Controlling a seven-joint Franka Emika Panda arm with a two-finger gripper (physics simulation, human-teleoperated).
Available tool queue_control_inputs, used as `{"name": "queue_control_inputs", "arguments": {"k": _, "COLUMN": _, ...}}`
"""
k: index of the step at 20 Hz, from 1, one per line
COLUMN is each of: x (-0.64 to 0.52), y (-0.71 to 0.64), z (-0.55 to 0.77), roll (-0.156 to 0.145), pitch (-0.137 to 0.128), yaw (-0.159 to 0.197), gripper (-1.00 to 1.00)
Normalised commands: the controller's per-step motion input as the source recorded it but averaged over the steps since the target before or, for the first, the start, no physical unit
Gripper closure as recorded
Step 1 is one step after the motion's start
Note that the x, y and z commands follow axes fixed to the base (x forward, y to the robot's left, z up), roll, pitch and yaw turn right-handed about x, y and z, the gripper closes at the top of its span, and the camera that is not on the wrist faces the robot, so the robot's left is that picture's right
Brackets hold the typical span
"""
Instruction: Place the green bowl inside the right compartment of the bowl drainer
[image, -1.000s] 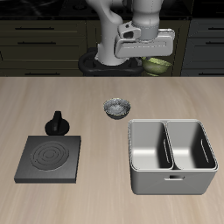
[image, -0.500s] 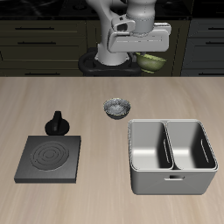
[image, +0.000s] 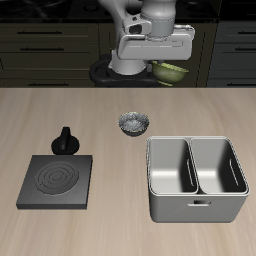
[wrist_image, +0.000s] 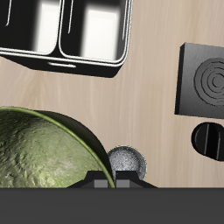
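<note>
High above the table's back edge, my gripper (image: 166, 64) is shut on the rim of the green bowl (image: 175, 72), which hangs tilted beneath the hand. In the wrist view the green bowl (wrist_image: 44, 153) fills the near field, showing its mottled olive inside. The bowl drainer (image: 180, 205), a grey two-well bin with a slot handle on its front, stands near the table's front edge, well below and forward of the bowl. Both wells of the bowl drainer (wrist_image: 87, 54) look empty. My fingertips show in the wrist view, at the bowl's rim.
A dark speckled bowl (image: 133, 123) sits mid-table, just behind the drainer's corner, and shows as the speckled bowl (wrist_image: 128, 160) in the wrist view. A flat black stove plate (image: 58, 181) lies to the side, with a black knobbed object (image: 66, 141) behind it.
The gripper has carried the green bowl a little sideways, toward the table's middle, and slightly upward. Everything on the table stays where it was.
</note>
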Motion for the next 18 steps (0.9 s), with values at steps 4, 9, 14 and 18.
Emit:
{"name": "queue_control_inputs", "arguments": {"k": 4, "x": 0.53, "y": -0.17, "z": -0.03, "roll": -0.035, "pitch": 0.048, "yaw": -0.007, "gripper": 1.00}}
{"name": "queue_control_inputs", "arguments": {"k": 9, "x": 0.48, "y": -0.08, "z": 0.06, "roll": -0.019, "pitch": 0.018, "yaw": -0.007, "gripper": 1.00}}
{"name": "queue_control_inputs", "arguments": {"k": 14, "x": 0.43, "y": 0.01, "z": 0.14, "roll": 0.015, "pitch": -0.008, "yaw": -0.011, "gripper": 1.00}}
{"name": "queue_control_inputs", "arguments": {"k": 18, "x": 0.37, "y": -0.09, "z": 0.10, "roll": -0.010, "pitch": -0.006, "yaw": -0.001, "gripper": 1.00}}
